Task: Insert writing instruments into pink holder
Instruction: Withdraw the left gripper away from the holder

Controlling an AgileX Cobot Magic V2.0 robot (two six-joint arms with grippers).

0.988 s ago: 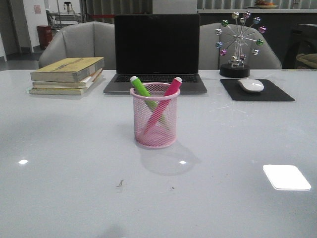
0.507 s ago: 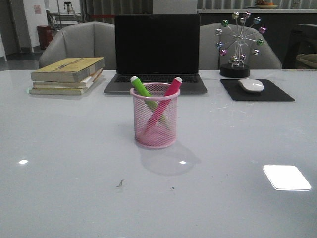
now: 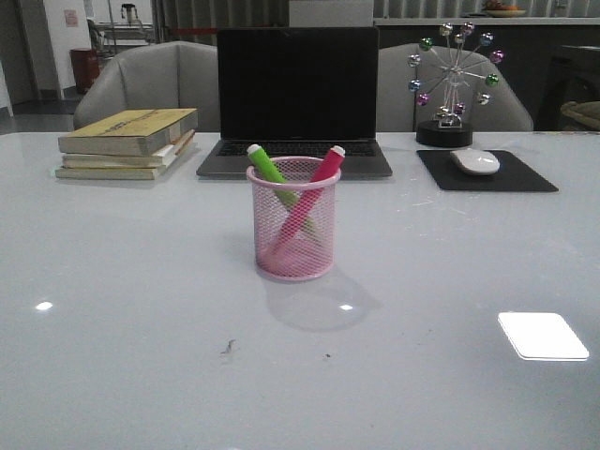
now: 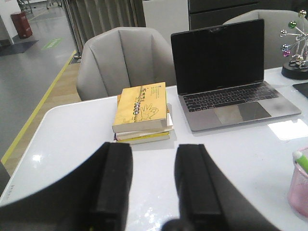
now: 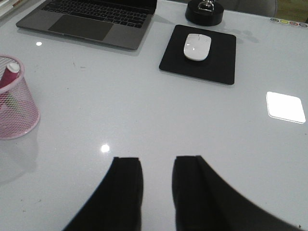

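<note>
The pink mesh holder point(image 3: 293, 225) stands upright mid-table in the front view. The green pen point(image 3: 267, 165) and the pink pen point(image 3: 323, 169) both lean inside it, crossed, whitish ends up. The holder's edge point(image 4: 299, 190) shows in the left wrist view, and the holder point(image 5: 14, 98) with the pink pen point(image 5: 6, 77) shows in the right wrist view. My left gripper point(image 4: 154, 147) is open with nothing between its fingers, well away from the holder. My right gripper point(image 5: 158, 160) is open too, over bare table. Neither arm appears in the front view.
A laptop point(image 3: 295, 103) stands behind the holder, a stack of books point(image 3: 127, 141) at the back left, a mouse point(image 3: 475, 161) on a black pad point(image 3: 487, 173) and a ball ornament point(image 3: 450, 84) at the back right. Grey chairs point(image 3: 150, 80) sit beyond the table's far edge.
</note>
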